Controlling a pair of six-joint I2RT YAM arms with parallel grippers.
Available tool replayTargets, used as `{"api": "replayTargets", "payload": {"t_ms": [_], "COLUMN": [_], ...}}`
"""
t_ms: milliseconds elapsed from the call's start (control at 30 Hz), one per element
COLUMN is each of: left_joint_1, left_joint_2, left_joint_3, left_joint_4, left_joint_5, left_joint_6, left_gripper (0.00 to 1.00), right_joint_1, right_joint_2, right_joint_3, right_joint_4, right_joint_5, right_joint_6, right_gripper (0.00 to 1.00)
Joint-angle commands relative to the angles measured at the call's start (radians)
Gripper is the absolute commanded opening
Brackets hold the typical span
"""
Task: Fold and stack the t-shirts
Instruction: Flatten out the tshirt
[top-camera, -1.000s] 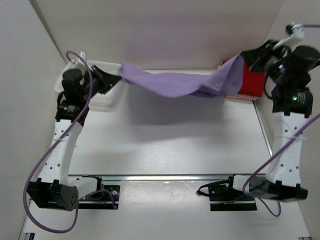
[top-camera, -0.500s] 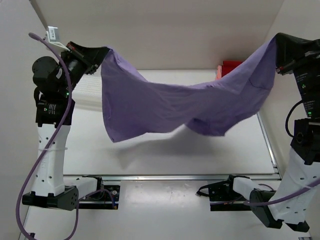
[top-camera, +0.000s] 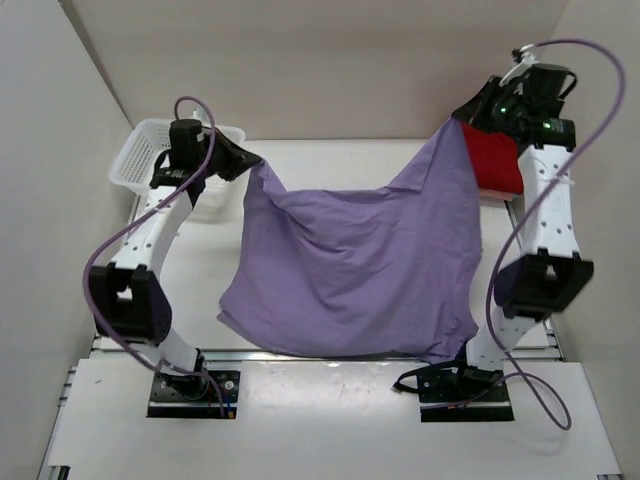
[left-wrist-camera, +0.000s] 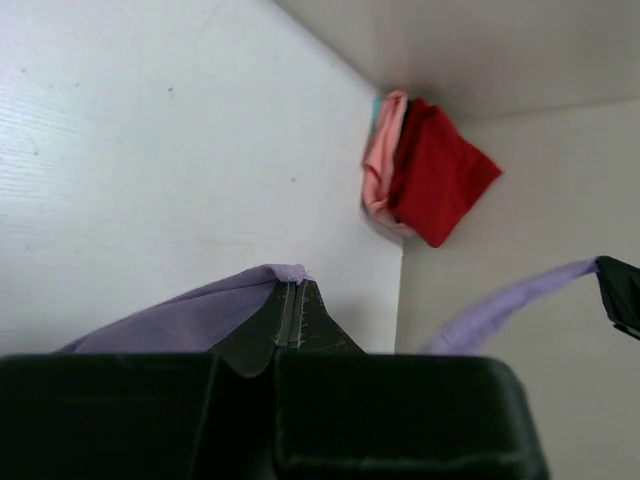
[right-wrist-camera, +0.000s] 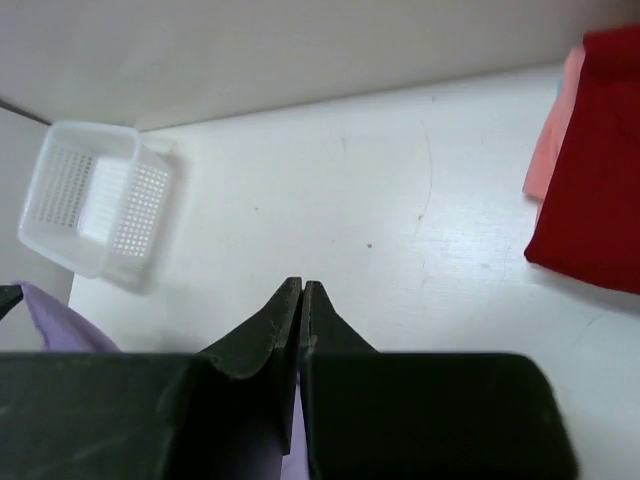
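Note:
The lavender t-shirt (top-camera: 360, 265) hangs spread between both grippers, its lower edge reaching about to the metal rail by the arm bases. My left gripper (top-camera: 252, 160) is shut on its left top corner; the wrist view shows purple cloth (left-wrist-camera: 200, 315) pinched at the left gripper's tips (left-wrist-camera: 291, 284). My right gripper (top-camera: 462, 118) is shut on the right top corner; a sliver of purple (right-wrist-camera: 297, 450) shows between the right gripper's closed jaws (right-wrist-camera: 301, 285). The red t-shirt (top-camera: 497, 160) lies folded at the far right on the salmon pink one (left-wrist-camera: 384, 150); both also show in the right wrist view (right-wrist-camera: 595, 160).
A white lattice basket (top-camera: 160, 160) stands at the far left, also in the right wrist view (right-wrist-camera: 95, 200). Off-white walls close in the back and both sides. The table (top-camera: 330, 170) is white.
Both arms have come down and forward from a raised, wide spread. The lavender shirt, earlier stretched high between them, now hangs lower and drapes down over the table.

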Motion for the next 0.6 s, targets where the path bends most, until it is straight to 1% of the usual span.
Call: {"api": "replayTargets", "payload": {"t_ms": [0,33,67,100,133,167,200,233,267,300,333,367,433,467,533,567], "left_joint_1": [-0.012,-0.018,-0.014,-0.015,-0.011,0.003,0.012,0.043,0.075,0.087,0.103,0.109,0.101,0.094,0.081,0.071], "left_joint_2": [0.039,0.093,0.131,0.145,0.165,0.168,0.161,0.152,0.118,0.1,0.051,0.005,-0.065,-0.104,-0.155,-0.193], "left_joint_3": [0.2,0.323,0.394,0.525,0.645,0.692,0.756,0.77,0.757,0.697,0.607,0.55,0.319,0.263,0.023,-0.025], "left_joint_4": [-0.022,-0.045,-0.096,-0.128,-0.137,-0.148,-0.15,-0.141,-0.113,-0.084,-0.038,0.018,0.1,0.147,0.227,0.279], "left_joint_5": [0.066,0.069,0.054,0.038,0.023,0.014,0.027,0.026,0.052,0.072,0.08,0.095,0.101,0.107,0.132,0.129], "left_joint_6": [0.014,0.03,0.057,0.086,0.088,0.094,0.078,0.041,-0.003,-0.024,-0.054,-0.071,-0.1,-0.119,-0.157,-0.18], "left_gripper": [0.0,0.0,0.0,0.0,0.0,0.0,0.0,0.0,0.0,0.0,0.0,0.0,0.0,0.0,0.0,0.0], "right_joint_1": [0.015,0.016,0.006,-0.002,-0.022,-0.051,-0.071,-0.098,-0.144,-0.172,-0.2,-0.198,-0.2,-0.189,-0.159,-0.146], "right_joint_2": [0.044,0.078,0.09,0.105,0.087,0.066,-0.001,-0.087,-0.13,-0.188,-0.209,-0.212,-0.239,-0.258,-0.279,-0.299], "right_joint_3": [0.261,0.317,0.433,0.534,0.565,0.555,0.471,0.401,0.278,0.198,0.182,0.156,0.063,-0.015,-0.114,-0.188], "right_joint_4": [-0.089,-0.101,-0.1,-0.096,-0.047,-0.007,0.082,0.18,0.226,0.278,0.268,0.245,0.233,0.234,0.219,0.214], "right_joint_5": [-0.036,-0.03,-0.035,-0.045,-0.055,-0.064,-0.084,-0.087,-0.096,-0.134,-0.156,-0.154,-0.173,-0.189,-0.184,-0.184], "right_joint_6": [0.006,0.003,0.016,0.03,0.061,0.101,0.112,0.15,0.188,0.214,0.239,0.212,0.198,0.191,0.162,0.143], "right_gripper": [0.0,0.0,0.0,0.0,0.0,0.0,0.0,0.0,0.0,0.0,0.0,0.0,0.0,0.0,0.0,0.0]}}
